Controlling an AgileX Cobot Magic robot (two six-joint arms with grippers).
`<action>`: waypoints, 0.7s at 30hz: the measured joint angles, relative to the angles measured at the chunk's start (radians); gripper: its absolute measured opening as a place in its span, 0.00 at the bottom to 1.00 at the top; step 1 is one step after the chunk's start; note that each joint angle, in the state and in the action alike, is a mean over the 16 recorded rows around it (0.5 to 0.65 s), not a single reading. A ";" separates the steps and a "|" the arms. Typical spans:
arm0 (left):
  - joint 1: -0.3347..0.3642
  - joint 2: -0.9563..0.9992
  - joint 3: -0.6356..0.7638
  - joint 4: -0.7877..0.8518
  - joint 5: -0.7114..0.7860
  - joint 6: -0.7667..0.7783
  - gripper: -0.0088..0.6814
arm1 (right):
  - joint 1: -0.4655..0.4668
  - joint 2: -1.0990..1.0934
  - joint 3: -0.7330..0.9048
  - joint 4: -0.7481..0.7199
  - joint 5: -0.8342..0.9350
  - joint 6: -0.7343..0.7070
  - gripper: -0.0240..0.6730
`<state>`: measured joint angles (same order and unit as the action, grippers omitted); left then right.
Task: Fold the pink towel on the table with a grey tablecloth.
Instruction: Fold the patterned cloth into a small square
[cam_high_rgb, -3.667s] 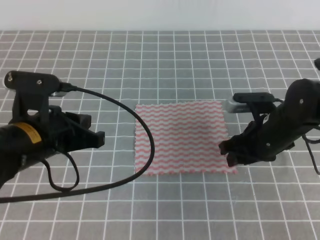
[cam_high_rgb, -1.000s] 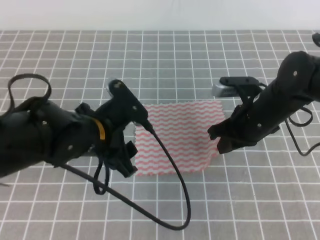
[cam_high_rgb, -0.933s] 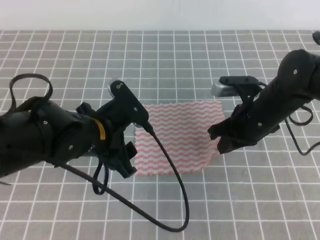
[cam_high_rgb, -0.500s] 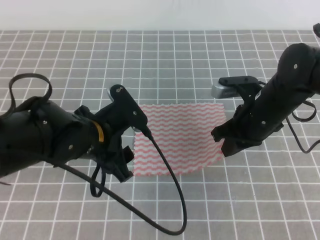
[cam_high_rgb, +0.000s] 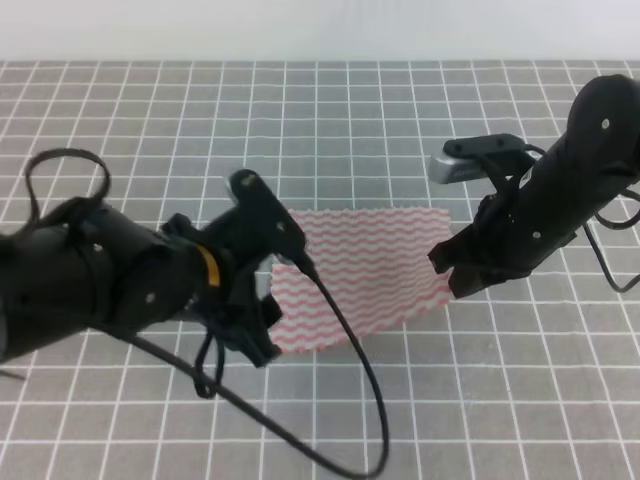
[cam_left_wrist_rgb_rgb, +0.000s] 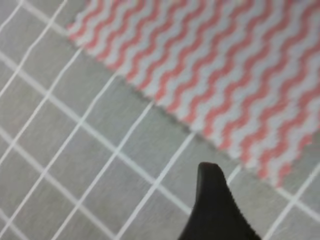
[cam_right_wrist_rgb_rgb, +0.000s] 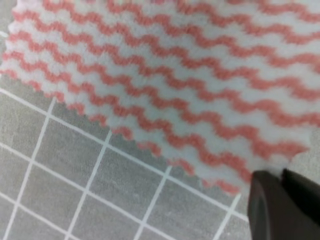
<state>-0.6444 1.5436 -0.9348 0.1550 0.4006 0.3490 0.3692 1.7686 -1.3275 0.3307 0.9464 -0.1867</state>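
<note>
At the centre of the exterior high view, the pink towel (cam_high_rgb: 365, 275) lies on the table with a grey tablecloth (cam_high_rgb: 330, 130), its pink-and-white wavy stripes running across several grid squares. Its far edge rests flat on the cloth, while its near right corner is raised off the surface where the right gripper (cam_high_rgb: 458, 275) meets it, so the near edge slopes up toward the right of the frame. The right arm reaches in from the upper right, with a grey camera block above the wrist.

Toward the lower right of the right wrist view, two dark fingertips (cam_right_wrist_rgb_rgb: 272, 205) stand pressed together with only a thin line between them, clamped on the towel's corner (cam_right_wrist_rgb_rgb: 165, 95); the zigzag-cut edge runs diagonally across the frame over the white grid lines.

Left of centre in the high view, the left gripper (cam_high_rgb: 262, 335) points down at the towel's near left corner, its bulky black arm and a looping cable (cam_high_rgb: 345, 340) filling the lower left. From the left wrist view only one dark fingertip (cam_left_wrist_rgb_rgb: 212, 200) shows at the bottom edge, over bare grey cloth just beside the towel's (cam_left_wrist_rgb_rgb: 220, 70) zigzag edge; I cannot tell whether this gripper is spread or closed, or whether it touches the towel.
</note>
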 joint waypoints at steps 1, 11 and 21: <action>-0.006 0.002 0.000 -0.003 0.000 0.004 0.59 | 0.000 0.001 0.000 0.001 -0.004 0.000 0.01; -0.063 0.039 -0.001 -0.018 0.035 0.040 0.59 | 0.000 0.001 0.000 0.006 -0.052 0.000 0.01; -0.074 0.074 -0.001 -0.025 0.078 0.115 0.59 | 0.000 -0.001 0.000 0.005 -0.089 0.000 0.01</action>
<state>-0.7187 1.6172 -0.9362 0.1298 0.4786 0.4643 0.3691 1.7672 -1.3273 0.3358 0.8574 -0.1865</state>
